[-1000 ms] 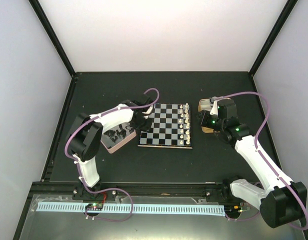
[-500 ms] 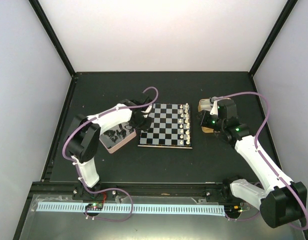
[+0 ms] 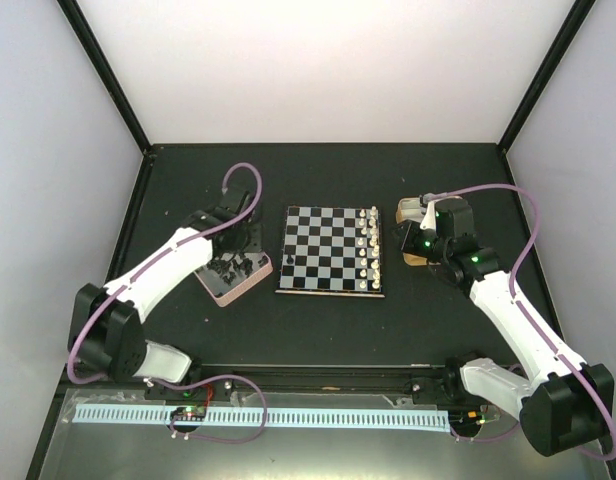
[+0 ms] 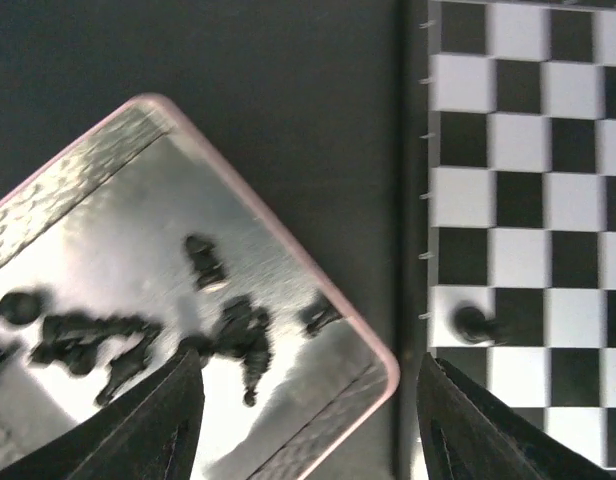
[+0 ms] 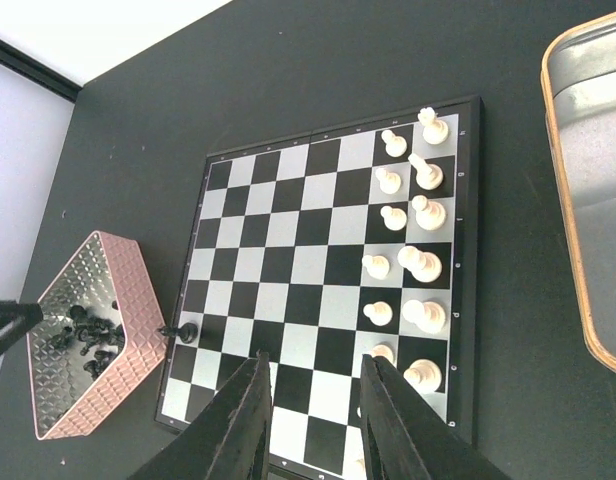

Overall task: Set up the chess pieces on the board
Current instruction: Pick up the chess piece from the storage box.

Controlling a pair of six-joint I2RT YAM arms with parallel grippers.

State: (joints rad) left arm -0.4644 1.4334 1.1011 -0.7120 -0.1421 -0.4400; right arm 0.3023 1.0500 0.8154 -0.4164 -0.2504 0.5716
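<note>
Pink-rimmed tin [image 3: 246, 288] is sitting nearest, left of the board [image 3: 323, 245] and turned cornerwise, with black pieces [image 4: 238, 335] lying jumbled on its shiny floor. Left claw [image 4: 310, 360] is hovering over the tin corner that faces the board, its fingers [image 4: 158, 420] standing wide apart with nothing between them. Just beside the tin, not touching it, the board is lying flat on the dark table [image 3: 328, 330]. One black pawn [image 4: 471, 322] is standing upright on a pale square in the board's left column, toward the near edge. White pieces [image 5: 413, 260] are standing in the two right-hand columns. Right claw [image 5: 318, 360] is hanging by the gold tin [image 5: 598, 150], right of the board, its fingers standing apart and gripping nothing.
</note>
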